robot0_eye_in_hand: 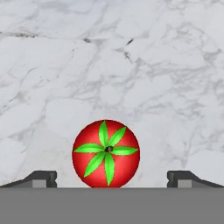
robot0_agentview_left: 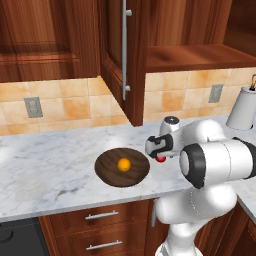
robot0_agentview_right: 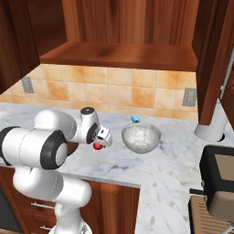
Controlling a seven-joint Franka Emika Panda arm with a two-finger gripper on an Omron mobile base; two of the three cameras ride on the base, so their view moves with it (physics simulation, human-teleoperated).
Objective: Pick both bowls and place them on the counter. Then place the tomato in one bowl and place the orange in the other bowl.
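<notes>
The tomato [robot0_eye_in_hand: 106, 154] is sitting on the marble counter [robot0_eye_in_hand: 131, 65], directly ahead of the gripper [robot0_eye_in_hand: 112, 178] and centred between its two dark fingertips [robot0_eye_in_hand: 41, 178], which are standing wide apart on either side without touching it. Its green stem star is facing the camera. The veined counter is stretching away beyond the fruit.

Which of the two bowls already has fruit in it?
The wide dark brown wooden bowl: the orange sits in its middle. The smaller grey-white marbled bowl is empty.
</notes>
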